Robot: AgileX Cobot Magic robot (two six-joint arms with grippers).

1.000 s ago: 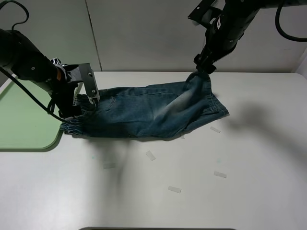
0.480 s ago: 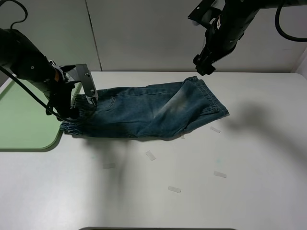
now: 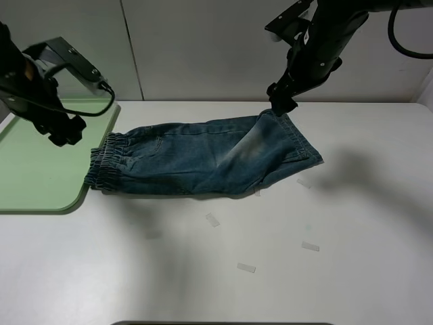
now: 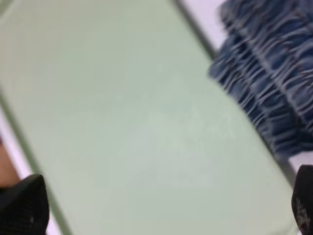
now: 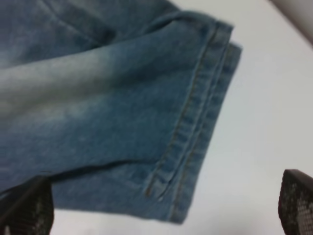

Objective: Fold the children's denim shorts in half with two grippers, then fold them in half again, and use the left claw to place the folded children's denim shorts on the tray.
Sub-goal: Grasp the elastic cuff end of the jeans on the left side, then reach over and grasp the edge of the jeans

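Observation:
The children's denim shorts (image 3: 203, 156) lie flat on the white table, folded lengthwise, with the elastic waistband at the left against the tray's edge and the hems at the right. The pale-green tray (image 3: 34, 169) sits at the far left. My left claw (image 3: 65, 132) hangs open and empty above the tray, left of the waistband. The left wrist view shows the tray (image 4: 122, 122) and the waistband (image 4: 264, 83). My right gripper (image 3: 278, 103) is open high above the far hem corner. The right wrist view shows the layered hems (image 5: 195, 122) with nothing between the jaws.
Several small white tape strips lie on the table in front of the shorts, such as one (image 3: 212, 219) and another (image 3: 310, 246). A grey wall stands behind the table. The right arm's shadow falls on the table at the right.
The right gripper let go of the hem corner, which dropped flat, and stays high above it. The left claw released the waistband, rose and moved left over the tray.

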